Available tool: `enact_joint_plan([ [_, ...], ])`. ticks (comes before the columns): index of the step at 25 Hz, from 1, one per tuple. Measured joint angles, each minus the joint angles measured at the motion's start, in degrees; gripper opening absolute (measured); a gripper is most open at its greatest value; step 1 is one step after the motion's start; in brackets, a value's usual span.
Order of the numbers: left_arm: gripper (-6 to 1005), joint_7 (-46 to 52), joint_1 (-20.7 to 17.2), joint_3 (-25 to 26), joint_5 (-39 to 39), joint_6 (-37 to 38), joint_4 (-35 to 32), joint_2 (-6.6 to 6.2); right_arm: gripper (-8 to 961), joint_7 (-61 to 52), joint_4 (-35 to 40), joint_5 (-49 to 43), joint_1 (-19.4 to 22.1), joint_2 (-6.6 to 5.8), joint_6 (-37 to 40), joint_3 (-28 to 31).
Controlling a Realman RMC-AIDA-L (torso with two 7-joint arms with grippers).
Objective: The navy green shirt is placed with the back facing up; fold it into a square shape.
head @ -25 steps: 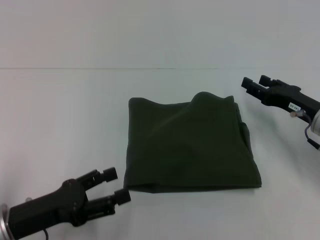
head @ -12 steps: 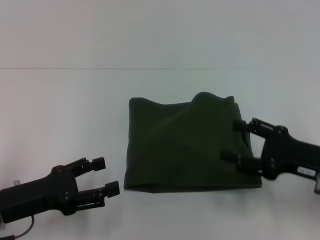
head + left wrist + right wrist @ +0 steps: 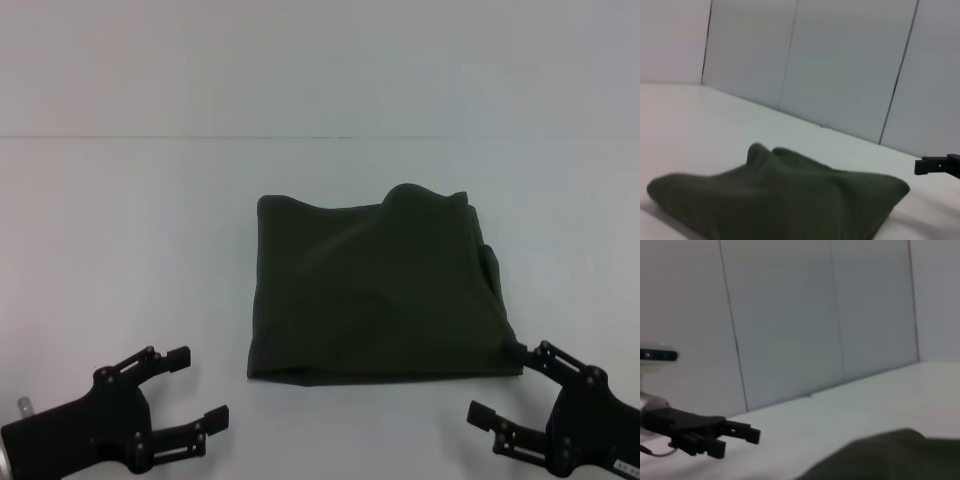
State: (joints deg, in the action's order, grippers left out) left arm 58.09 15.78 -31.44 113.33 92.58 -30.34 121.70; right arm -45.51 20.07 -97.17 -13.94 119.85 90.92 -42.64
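The bench [image 3: 120, 250] spreads pale and wide under everything, with a panelled wall [image 3: 850, 75] behind it. In the middle lies the shirt [image 3: 380, 295], folded into a rough square, plain side up (no lettering to be seen), its far edge bumped up in a hump and its near edge lying flat. It sits ahead of both hands and between them: forward and to the right of the left hand, forward and to the left of the right hand.

Left hand [image 3: 195, 390] is low at the near left corner, fingers spread wide, holding nothing, well apart from the shirt's near left corner. Right hand [image 3: 512, 385] is low at the near right corner, fingers also spread wide and empty, its upper fingertip just beside the shirt's near right corner; whether it touches the cloth cannot be told.

From the left wrist the shirt [image 3: 775, 200] shows as a low mound on the bench, with the right hand's fingertip [image 3: 935, 165] showing beyond it. From the right wrist a dark edge of the shirt [image 3: 890, 455] fills the near corner, and the left hand [image 3: 747, 435] shows across the bench, open.
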Motion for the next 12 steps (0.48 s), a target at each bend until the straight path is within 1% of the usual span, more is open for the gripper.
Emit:
enact_joint_plan([
  [1, 938, 0.1, -0.11, 0.01, 0.46, -0.13, 0.69, -0.26, 917, 0.62, -0.97, -0.41, 0.41, -0.04, -2.2, -0.15],
  [4, 938, 0.26, -0.61, -0.02, 0.98, -0.15, 1.62, -0.72, 917, 0.72, -1.46, -0.86, 0.66, -0.08, -3.68, -0.3],
  [12, 937, 0.26, -1.88, 0.13, 1.5, 0.18, 1.86, -0.47, 916, 0.78, -2.13, -1.13, -0.07, 0.01, -8.18, -0.43],
])
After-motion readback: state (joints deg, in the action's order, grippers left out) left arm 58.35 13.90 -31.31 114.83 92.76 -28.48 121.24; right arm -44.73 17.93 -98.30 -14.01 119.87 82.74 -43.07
